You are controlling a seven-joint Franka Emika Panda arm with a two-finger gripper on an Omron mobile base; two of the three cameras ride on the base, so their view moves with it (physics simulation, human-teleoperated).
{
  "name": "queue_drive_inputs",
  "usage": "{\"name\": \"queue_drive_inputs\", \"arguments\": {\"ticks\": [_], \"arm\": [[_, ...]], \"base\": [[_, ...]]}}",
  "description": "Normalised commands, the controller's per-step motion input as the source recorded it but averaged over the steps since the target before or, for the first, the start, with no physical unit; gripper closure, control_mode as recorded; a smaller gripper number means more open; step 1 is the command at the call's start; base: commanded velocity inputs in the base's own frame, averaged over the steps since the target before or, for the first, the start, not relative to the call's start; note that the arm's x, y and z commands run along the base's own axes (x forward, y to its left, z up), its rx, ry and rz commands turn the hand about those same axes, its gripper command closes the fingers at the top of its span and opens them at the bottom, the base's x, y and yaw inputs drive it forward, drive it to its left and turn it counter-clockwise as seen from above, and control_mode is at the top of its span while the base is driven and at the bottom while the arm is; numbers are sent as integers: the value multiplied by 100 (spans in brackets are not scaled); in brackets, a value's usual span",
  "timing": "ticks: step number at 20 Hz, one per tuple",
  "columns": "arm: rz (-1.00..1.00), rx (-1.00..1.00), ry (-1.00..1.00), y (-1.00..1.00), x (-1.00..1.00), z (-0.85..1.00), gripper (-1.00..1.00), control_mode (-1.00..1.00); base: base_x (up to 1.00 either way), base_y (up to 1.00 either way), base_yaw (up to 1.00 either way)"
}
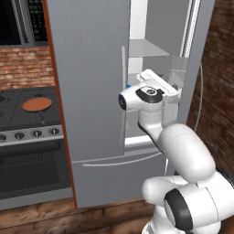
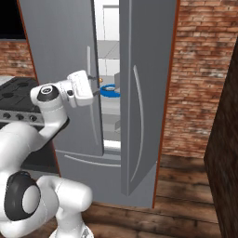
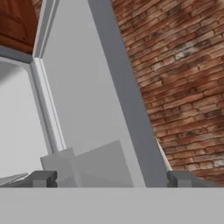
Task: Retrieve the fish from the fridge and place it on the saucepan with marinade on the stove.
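In front of the fridge (image 1: 91, 91), the gripper (image 2: 95, 90) was held at the gap between the closed left door and the right door (image 2: 144, 93), which was swung partly open. In the hand view the two dark finger tips (image 3: 43, 178) were seen far apart at the bottom corners, spread wide with nothing between them, facing the inner side of the open door and a brick wall (image 3: 183, 78) beyond it. Past the gripper, a blue plate (image 2: 110, 91) was seen on a shelf in the white interior, with a tiny orange lump (image 2: 102, 79) just above and left of it; the fish could not be made out. To the left of the fridge, the saucepan (image 1: 37, 105) with its reddish-brown marinade (image 1: 36, 104) was set on the stove (image 1: 27, 114), behind a row of silver knobs (image 1: 36, 134). No writing or labels could be read anywhere.
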Motion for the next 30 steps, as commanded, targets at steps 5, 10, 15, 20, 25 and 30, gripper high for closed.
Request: {"name": "queue_drive_inputs", "arguments": {"ticks": [5,10,15,20,25,30], "arm": [[-10,1,0,-6,8,-3,-100,-100],[-17,1,0,-26,7,-7,-100,-100],[-11,0,0,-23,23,0,-100,-100],[-7,0,0,-14,21,0,-100,-100],[-5,0,0,-20,3,0,-100,-100],[-2,0,0,-25,0,0,-100,-100]], "base": [[0,0,0],[0,0,0],[0,0,0],[0,0,0],[0,0,0],[0,0,0]]}}
